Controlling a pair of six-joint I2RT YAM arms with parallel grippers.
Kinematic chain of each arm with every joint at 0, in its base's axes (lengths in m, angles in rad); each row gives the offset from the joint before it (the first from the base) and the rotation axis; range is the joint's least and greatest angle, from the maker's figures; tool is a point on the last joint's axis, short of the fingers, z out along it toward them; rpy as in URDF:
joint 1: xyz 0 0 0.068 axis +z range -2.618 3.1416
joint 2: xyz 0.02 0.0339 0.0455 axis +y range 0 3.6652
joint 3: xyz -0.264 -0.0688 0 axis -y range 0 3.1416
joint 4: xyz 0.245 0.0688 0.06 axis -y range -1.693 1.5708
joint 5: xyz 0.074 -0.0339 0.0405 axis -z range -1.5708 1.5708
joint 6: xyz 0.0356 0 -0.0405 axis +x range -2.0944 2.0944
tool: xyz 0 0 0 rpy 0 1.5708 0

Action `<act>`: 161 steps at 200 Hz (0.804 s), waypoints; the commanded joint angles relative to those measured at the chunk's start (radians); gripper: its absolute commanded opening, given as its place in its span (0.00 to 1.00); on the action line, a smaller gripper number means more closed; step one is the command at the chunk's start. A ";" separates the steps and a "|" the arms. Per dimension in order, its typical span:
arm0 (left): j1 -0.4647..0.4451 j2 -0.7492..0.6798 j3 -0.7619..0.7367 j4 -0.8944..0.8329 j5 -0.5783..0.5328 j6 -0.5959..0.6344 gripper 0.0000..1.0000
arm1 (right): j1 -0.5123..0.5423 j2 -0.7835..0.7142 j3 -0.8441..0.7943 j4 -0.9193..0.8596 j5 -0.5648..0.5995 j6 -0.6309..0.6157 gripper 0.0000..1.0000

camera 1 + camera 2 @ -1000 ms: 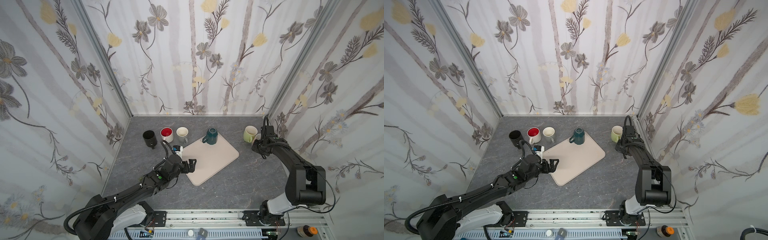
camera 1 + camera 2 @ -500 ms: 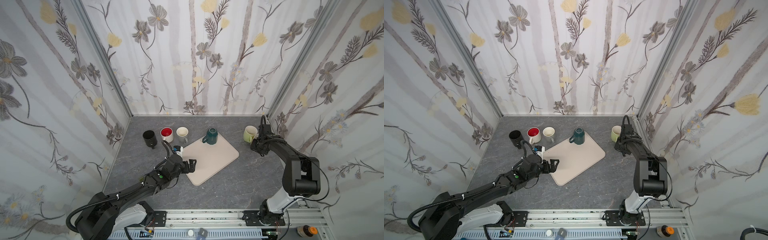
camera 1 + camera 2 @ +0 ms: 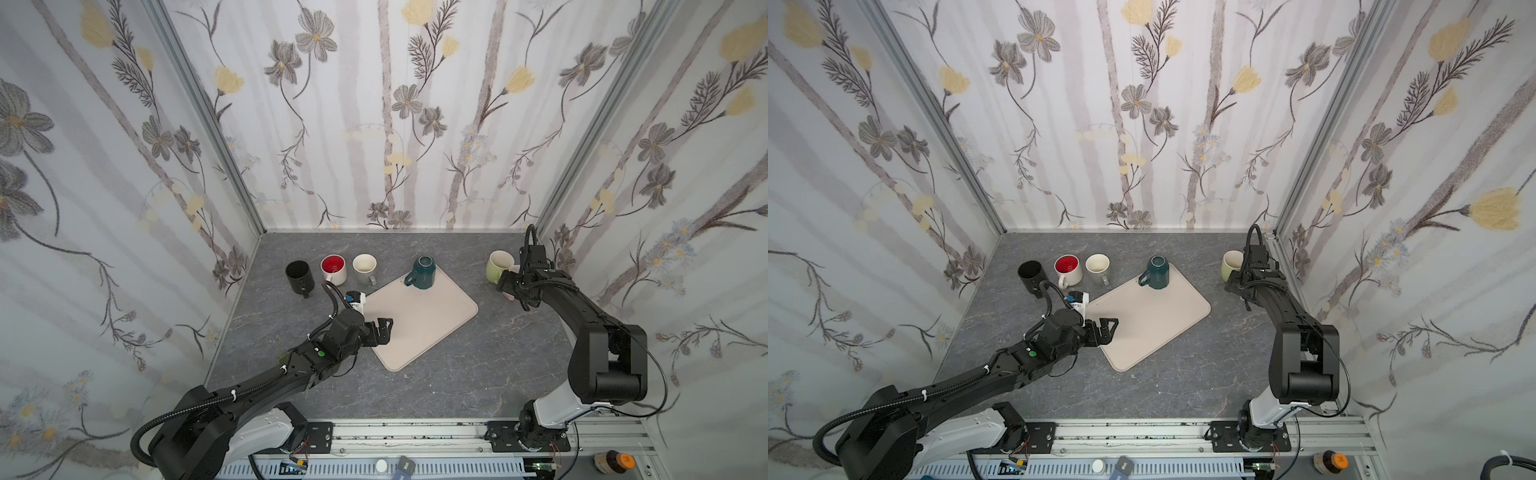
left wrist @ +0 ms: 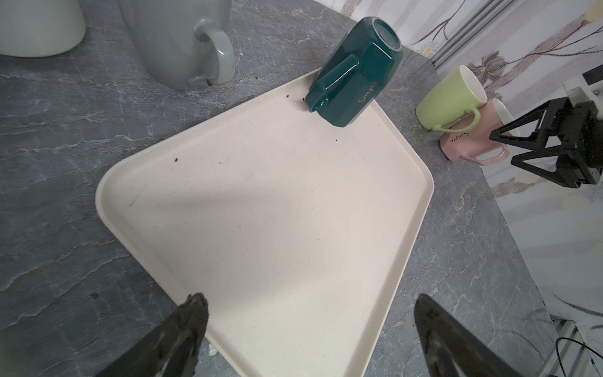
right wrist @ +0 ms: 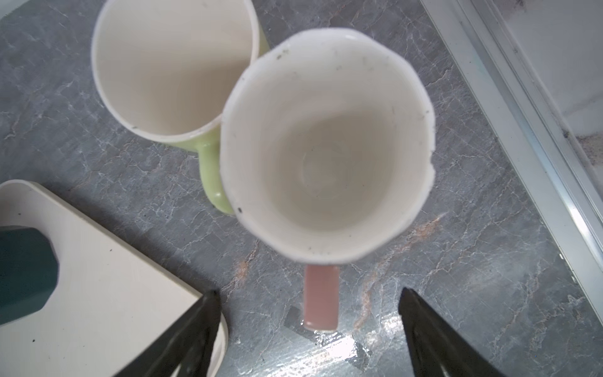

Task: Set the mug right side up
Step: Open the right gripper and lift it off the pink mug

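Jaws on the right gripper (image 5: pixel 308 290) stand wide and hold nothing; the pink mug (image 5: pixel 326 147) sits upright just below, its handle (image 5: pixel 321 297) between them. Left gripper (image 4: pixel 308 297): jaws fully apart, empty, above the tray (image 4: pixel 261 196) corner. A teal mug (image 4: pixel 355 71) rests base up on the far tray corner. Hazard: a sideways retreat may snag the handle and tip the pink mug against the touching green mug (image 5: pixel 169 65). Clearance: wall rail (image 5: pixel 522 98) close by; lift straight up. Tray centre gives open room for the left gripper
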 commanded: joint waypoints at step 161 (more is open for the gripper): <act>0.001 0.174 0.255 -0.178 -0.057 0.092 1.00 | 0.316 -0.793 -0.472 0.401 -0.176 0.246 0.88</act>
